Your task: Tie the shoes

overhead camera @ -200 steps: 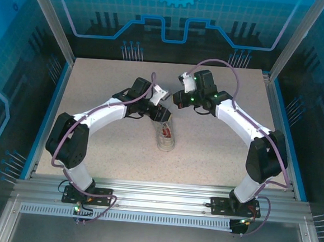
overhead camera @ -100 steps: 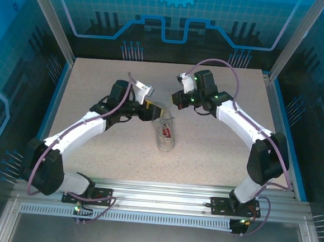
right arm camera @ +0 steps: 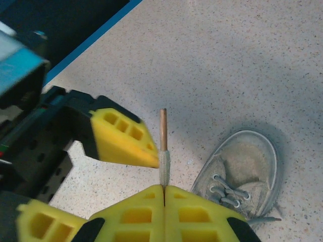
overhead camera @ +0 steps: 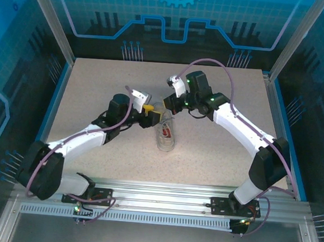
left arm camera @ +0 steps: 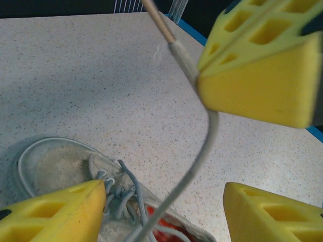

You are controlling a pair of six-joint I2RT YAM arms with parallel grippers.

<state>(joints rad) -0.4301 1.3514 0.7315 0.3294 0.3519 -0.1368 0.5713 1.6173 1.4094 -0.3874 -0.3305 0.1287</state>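
In the middle of the worktop [overhead camera: 221,153] the sneaker [overhead camera: 165,135] lies on its sole. Just beyond, our left claw [left arm camera: 164,195] gapes apart around the lace [left arm camera: 202,151]. Farther back the right claw [right arm camera: 164,187], clamped on the lace, has swung in close, possibly touching; we judge a handover near.

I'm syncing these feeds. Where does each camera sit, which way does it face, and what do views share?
Top external: above, behind the bases, looking down at the table; left arm, right arm, shoe between them.
Left wrist: on the left arm, facing the shoe's toe; its open left gripper frames the lace.
Right wrist: looking down; the right gripper, shut on the lace, at the bottom.
Shared: both wrist views show shoe and lace.
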